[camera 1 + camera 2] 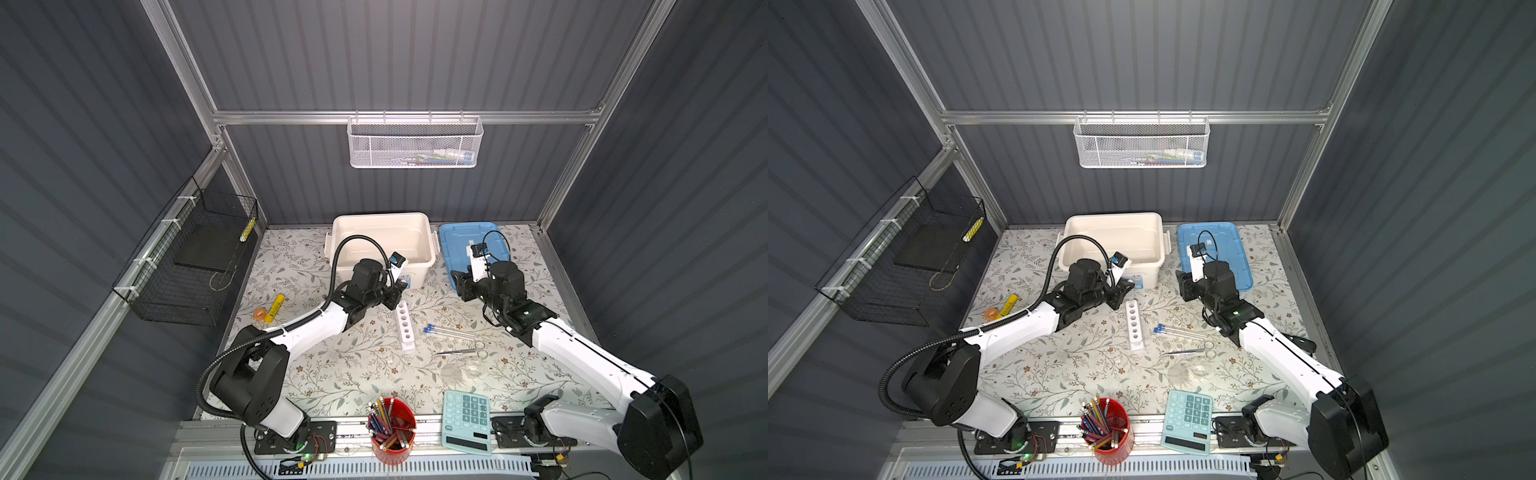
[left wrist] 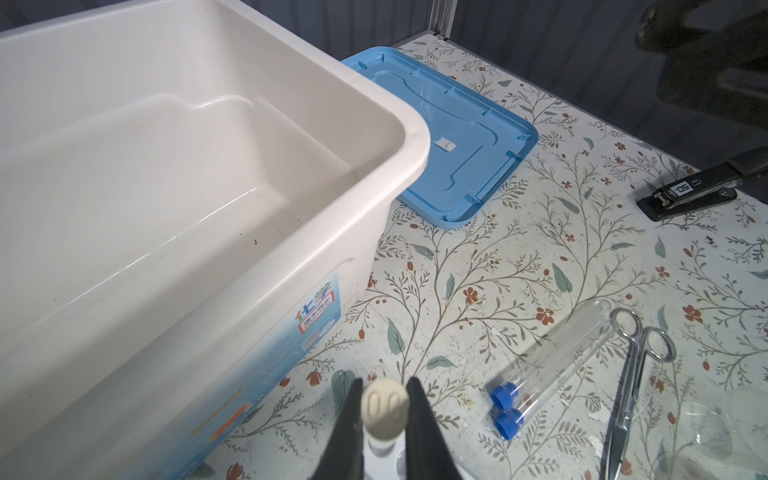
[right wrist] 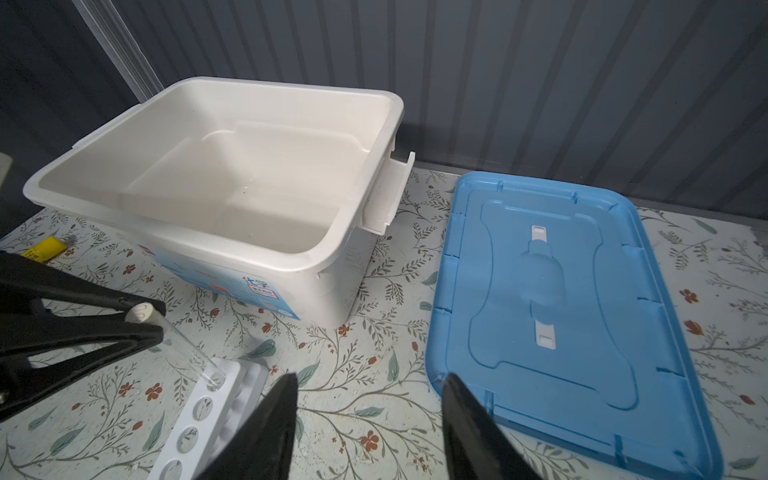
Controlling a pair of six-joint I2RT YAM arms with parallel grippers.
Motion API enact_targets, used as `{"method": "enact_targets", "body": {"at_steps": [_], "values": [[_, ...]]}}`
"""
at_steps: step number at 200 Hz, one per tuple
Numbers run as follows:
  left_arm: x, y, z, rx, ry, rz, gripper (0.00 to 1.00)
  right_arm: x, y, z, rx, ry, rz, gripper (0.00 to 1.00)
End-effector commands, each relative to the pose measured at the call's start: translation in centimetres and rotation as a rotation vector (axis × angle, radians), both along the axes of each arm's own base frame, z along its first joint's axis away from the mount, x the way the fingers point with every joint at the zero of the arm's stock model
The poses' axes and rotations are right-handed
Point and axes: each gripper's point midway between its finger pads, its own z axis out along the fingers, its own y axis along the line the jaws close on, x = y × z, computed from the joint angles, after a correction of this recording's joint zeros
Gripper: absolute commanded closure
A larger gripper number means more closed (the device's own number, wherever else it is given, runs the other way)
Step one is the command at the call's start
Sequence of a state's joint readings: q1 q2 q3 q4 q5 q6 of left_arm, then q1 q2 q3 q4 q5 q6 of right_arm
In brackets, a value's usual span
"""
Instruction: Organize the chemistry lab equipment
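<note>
My left gripper (image 2: 383, 388) is shut on a clear test tube (image 3: 187, 345) just below its cream cap (image 2: 383, 409). The tube leans with its foot in the end hole of the white rack (image 1: 404, 328), which lies in front of the white bin. Two blue-capped test tubes (image 1: 451, 331) lie side by side to the right of the rack. Silver scissors (image 1: 461, 351) and clear glass dishes (image 1: 461, 370) lie just in front of them. My right gripper (image 3: 370, 386) hangs open over bare table between the rack and the blue lid, holding nothing.
An empty white bin (image 1: 384, 220) stands at the back, its blue lid (image 1: 457, 232) flat beside it. A red pencil cup (image 1: 392, 432) and a teal calculator (image 1: 465, 422) sit at the front edge. A yellow marker (image 1: 275, 307) lies far left, a black stapler (image 2: 685, 197) far right.
</note>
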State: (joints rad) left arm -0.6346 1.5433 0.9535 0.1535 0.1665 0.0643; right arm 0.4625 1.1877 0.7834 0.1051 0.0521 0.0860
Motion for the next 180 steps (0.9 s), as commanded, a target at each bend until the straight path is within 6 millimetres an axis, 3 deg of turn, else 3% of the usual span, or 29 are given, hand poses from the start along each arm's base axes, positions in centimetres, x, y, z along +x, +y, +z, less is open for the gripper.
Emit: {"method": "enact_targets", "body": {"at_steps": [1, 180], "values": [[-0.22, 0.24, -1.54, 0.038, 0.01, -0.001, 1.0, -0.12, -0.44, 0.2, 0.005, -0.011, -0.013, 0.43], [-0.56, 0.54, -1.63, 0.034, 0.013, 0.006, 0.76, -0.52, -0.67, 0.45, 0.012, -0.014, -0.015, 0.43]]}}
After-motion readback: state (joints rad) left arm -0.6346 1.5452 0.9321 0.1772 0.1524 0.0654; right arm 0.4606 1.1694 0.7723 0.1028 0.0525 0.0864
